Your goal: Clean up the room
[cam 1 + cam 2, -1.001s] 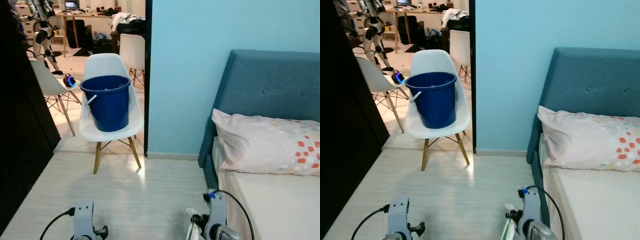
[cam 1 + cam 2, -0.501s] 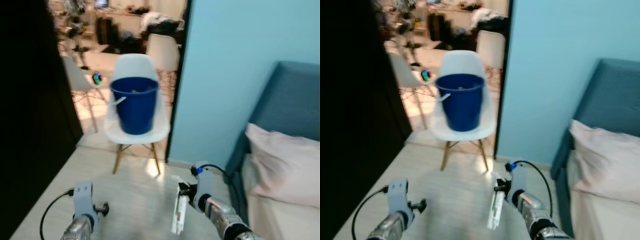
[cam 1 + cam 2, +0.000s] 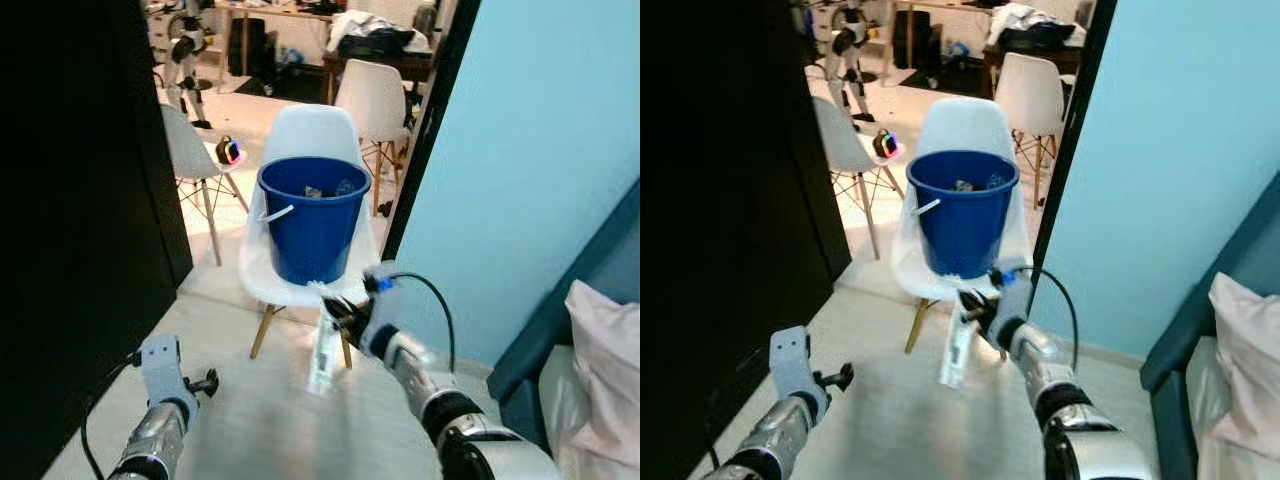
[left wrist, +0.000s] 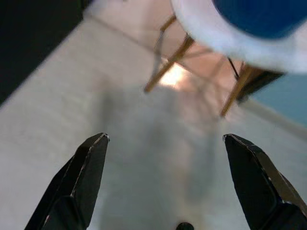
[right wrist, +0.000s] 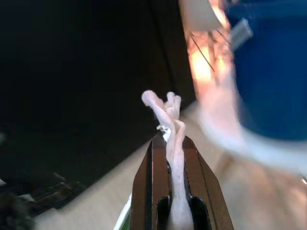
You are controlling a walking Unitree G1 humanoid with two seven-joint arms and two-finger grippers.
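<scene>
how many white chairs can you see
3. One white plastic chair with wooden legs holds the blue bucket; a second stands left of it; a third is behind, by the desk. Others may be hidden.

Bucket (image 3: 313,218) on chair (image 3: 312,140) — wall (image 3: 530,170) right.

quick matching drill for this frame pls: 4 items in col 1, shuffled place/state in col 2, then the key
Column 1
1. blue bucket
2. white wrapper
3. left gripper
4. pillow

Column 2
A. fingers spread open over bare floor
B. pinched in the right gripper, hanging down
C. standing on the seat of the white chair
D. on the bed, at the far right of the head views

Pairs: 1-C, 2-B, 3-A, 4-D
</scene>
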